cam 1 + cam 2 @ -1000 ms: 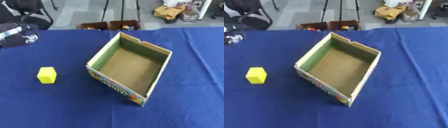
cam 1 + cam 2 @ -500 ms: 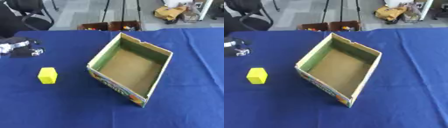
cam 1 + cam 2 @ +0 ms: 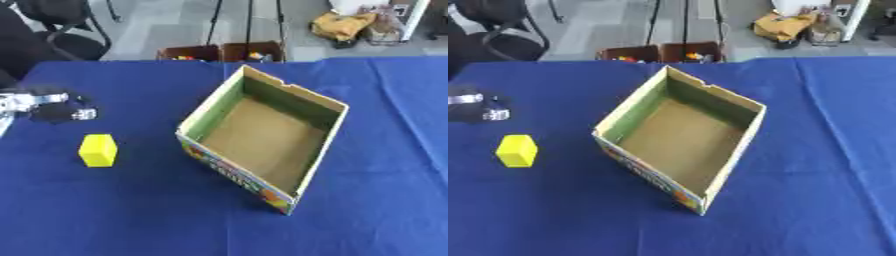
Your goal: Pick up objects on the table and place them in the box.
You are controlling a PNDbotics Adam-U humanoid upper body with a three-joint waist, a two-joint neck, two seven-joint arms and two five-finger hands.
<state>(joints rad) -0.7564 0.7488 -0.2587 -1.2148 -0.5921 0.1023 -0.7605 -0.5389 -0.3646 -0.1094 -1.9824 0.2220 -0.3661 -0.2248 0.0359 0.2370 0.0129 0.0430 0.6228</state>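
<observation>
A yellow block (image 3: 98, 150) lies on the blue tablecloth (image 3: 131, 215), left of an open cardboard box (image 3: 267, 137) whose inside shows nothing but bare cardboard. My left hand (image 3: 52, 107) reaches in from the left edge, a little behind and to the left of the block, apart from it. It looks black and silver, blurred; I cannot tell how its fingers stand. My right hand shows in no view.
Beyond the table's far edge stand an office chair (image 3: 61, 30), tripod legs (image 3: 249, 22), two low boxes of small items (image 3: 223, 51) and a yellow bag (image 3: 343, 25) on the floor.
My left hand has moved down and rightward across the cloth, from the far left corner toward the yellow block. Block and box have not moved.
</observation>
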